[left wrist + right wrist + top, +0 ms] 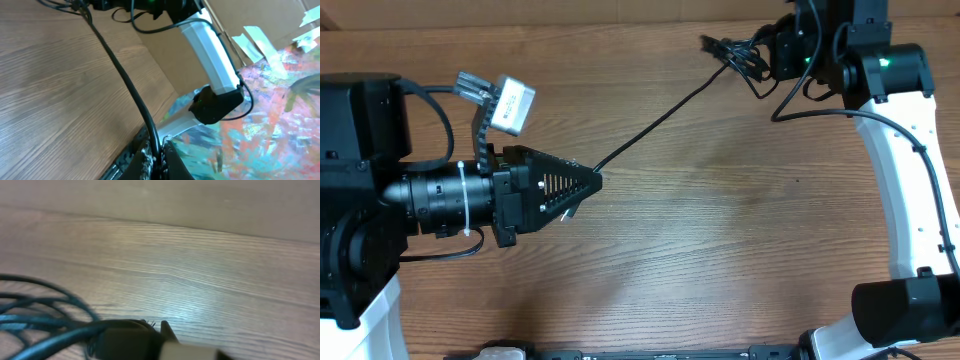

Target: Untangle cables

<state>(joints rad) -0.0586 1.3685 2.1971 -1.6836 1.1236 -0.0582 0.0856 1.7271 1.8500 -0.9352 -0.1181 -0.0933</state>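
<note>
A thin black cable (pixel 660 120) is stretched taut across the wooden table from my left gripper (pixel 592 178) at centre left to my right gripper (pixel 752 55) at the top right. My left gripper is shut on the cable; in the left wrist view the cord (pixel 127 85) runs out from between the fingertips (pixel 156 152). My right gripper is shut on the tangled bundle of black loops (pixel 730 50). In the right wrist view the loops (pixel 35 315) lie blurred at the lower left beside the jaws (pixel 150 340).
A small silver-white box on the left arm is its wrist camera. The right arm's own thick black cable (pixel 820 105) loops below its wrist. The white right arm (pixel 920 180) runs down the right side. A cardboard wall (pixel 200 205) borders the table's far edge.
</note>
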